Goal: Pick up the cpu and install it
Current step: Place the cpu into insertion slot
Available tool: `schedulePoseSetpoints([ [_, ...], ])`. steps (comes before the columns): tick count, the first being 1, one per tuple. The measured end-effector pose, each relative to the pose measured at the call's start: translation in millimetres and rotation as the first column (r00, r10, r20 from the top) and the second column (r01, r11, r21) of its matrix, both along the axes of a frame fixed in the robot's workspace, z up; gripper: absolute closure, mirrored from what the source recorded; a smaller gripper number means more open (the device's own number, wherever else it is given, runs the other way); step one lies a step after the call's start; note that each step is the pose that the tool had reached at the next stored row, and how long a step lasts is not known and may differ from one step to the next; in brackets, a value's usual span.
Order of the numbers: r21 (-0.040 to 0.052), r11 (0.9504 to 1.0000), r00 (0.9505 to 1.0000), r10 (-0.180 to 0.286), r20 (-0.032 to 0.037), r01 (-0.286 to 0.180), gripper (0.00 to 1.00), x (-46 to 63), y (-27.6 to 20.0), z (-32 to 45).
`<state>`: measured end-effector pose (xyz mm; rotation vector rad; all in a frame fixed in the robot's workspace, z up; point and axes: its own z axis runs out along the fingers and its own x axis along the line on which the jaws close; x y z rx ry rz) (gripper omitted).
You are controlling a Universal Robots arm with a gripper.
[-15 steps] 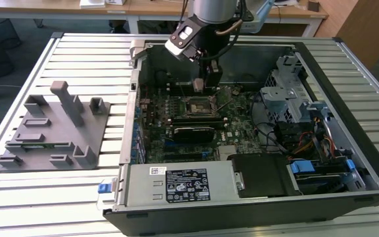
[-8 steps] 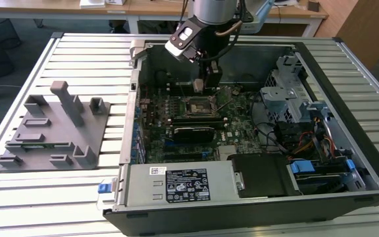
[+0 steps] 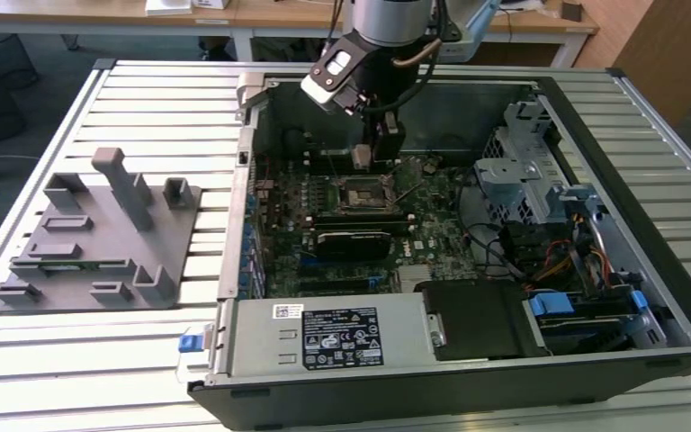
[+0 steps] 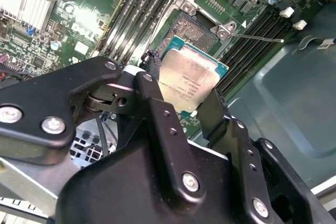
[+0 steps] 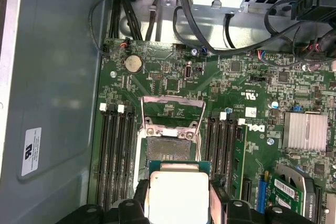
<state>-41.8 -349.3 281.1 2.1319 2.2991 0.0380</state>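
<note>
Clearly, your gripper (image 4: 184,83) was clamped on the cpu (image 4: 193,74), with a black finger (image 4: 152,90) pressed against each of two opposite edges and the silvery lid showing. In both wrist views you held the cpu close over the open socket (image 5: 170,148), not seated in it. In the exterior view this was at upper middle of the frame. The lid's print was too faint to read. A white label (image 5: 31,151) sat on the case wall (image 5: 52,77), and a black label (image 3: 342,337) on the power supply (image 3: 255,349).

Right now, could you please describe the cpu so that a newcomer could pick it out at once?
Inside the open computer case, find the green motherboard. Near its open socket, the gripper holds the cpu: the only flat silvery square, green-edged, among dark memory slots.
</note>
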Motion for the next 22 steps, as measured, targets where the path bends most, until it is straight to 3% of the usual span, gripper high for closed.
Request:
schedulePoseSetpoints([
  [22,-0.0002,1.0,1.0,0.0,0.0,0.0,0.46,0.0,0.0,-6.5],
])
